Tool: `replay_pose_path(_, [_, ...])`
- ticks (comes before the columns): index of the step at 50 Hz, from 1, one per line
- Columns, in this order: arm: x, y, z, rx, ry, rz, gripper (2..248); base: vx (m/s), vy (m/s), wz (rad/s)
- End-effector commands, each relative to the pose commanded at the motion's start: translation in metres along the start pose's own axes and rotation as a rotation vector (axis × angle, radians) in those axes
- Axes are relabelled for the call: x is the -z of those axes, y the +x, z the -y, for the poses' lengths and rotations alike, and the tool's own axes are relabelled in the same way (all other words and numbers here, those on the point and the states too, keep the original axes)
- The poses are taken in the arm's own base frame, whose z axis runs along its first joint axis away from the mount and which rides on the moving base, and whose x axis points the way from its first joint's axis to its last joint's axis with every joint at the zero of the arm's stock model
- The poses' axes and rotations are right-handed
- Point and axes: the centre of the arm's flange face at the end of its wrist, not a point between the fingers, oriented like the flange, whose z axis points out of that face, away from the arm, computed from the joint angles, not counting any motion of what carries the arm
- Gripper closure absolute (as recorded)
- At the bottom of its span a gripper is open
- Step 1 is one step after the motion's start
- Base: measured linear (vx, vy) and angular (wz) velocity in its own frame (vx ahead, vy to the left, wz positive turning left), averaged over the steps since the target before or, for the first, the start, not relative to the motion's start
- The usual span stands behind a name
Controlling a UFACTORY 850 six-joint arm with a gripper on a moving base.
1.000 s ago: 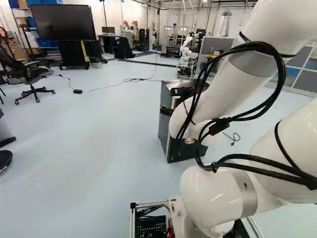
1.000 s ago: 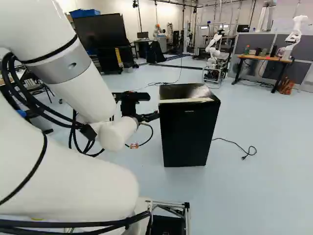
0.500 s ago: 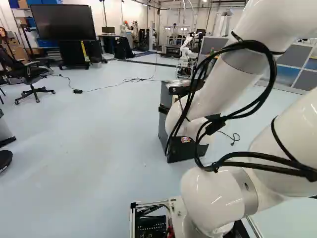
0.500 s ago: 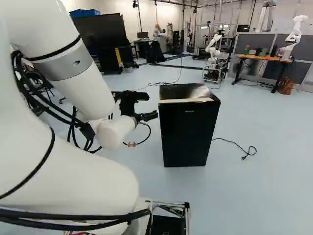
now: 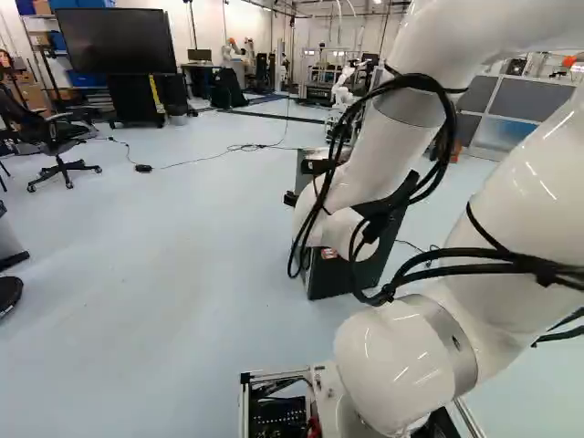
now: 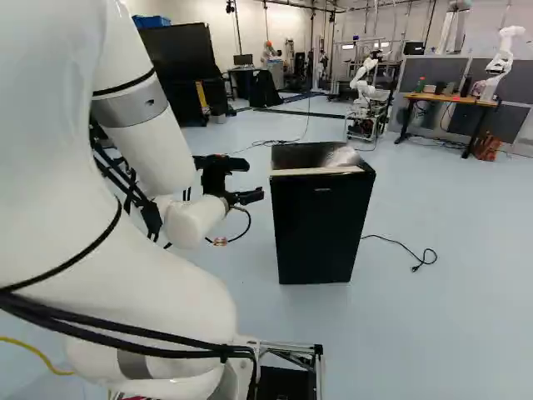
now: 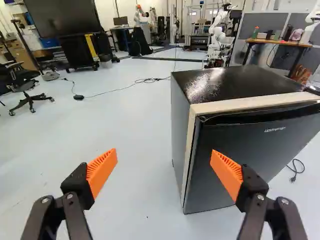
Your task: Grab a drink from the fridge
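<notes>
In the right base view my gripper (image 6: 250,197) points at the near left edge of the small black fridge (image 6: 321,225), whose door is closed. The wrist view shows the gripper (image 7: 164,167) open with nothing between its orange pads. One finger stands in front of the fridge door (image 7: 245,160), the other over bare floor beside the fridge; whether the first touches the door I cannot tell. The left base view has the fridge (image 5: 342,278) partly behind my arm. No drink shows in any view.
A cable and plug (image 6: 423,257) lie beside the fridge. Farther back are a large screen (image 5: 117,41), an office chair (image 5: 57,146), a wooden table (image 6: 450,99) and another robot (image 6: 363,83). A cable (image 7: 125,88) crosses the floor behind the fridge.
My arm has shifted to the left in the left base view, and the gripper has drawn slightly away from the fridge in the right base view. The base and the fridge have stayed put.
</notes>
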Motion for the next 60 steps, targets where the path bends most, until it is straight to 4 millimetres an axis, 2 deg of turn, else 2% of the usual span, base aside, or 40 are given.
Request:
replay_pose_path(29, [-0.031,-0.005,0.023,-0.03,-0.071,-0.083,3,0.0,0.0,0.0])
replay_pose_path(60, [-0.049,-0.02,0.045,-0.04,-0.185,-0.177,3,0.0,0.0,0.0])
